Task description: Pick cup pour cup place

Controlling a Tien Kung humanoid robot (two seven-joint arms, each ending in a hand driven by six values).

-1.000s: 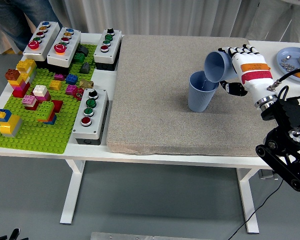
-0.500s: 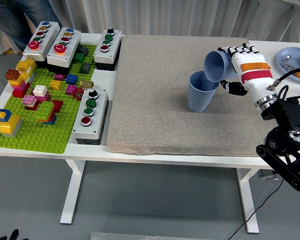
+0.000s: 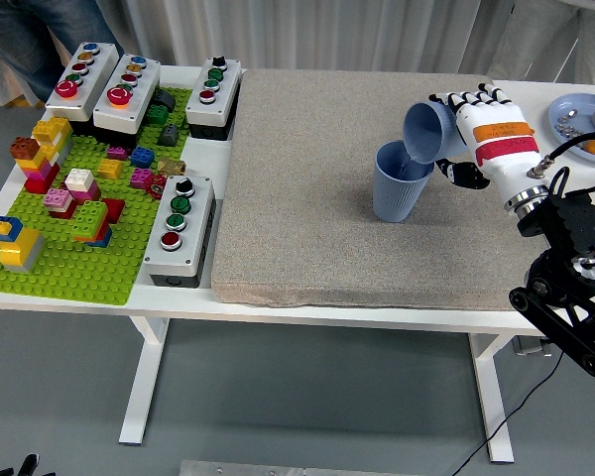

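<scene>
Tipped cup (image 3: 428, 131), grasped in the right hand (image 3: 481, 134), lies on its side with its mouth pointing left and down over the upright cup (image 3: 399, 183) on the mat (image 3: 307, 178).

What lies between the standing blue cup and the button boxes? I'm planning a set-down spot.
Head view: only bare grey mat between standing cup and nearest button box.

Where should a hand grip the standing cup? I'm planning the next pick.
Grip the standing cup around its side wall, below the rim, coming from the right, the arm's side. It stands upright on the mat with its mouth open, and the right hand holds the tilted cup over that mouth, so a top approach is blocked.
</scene>
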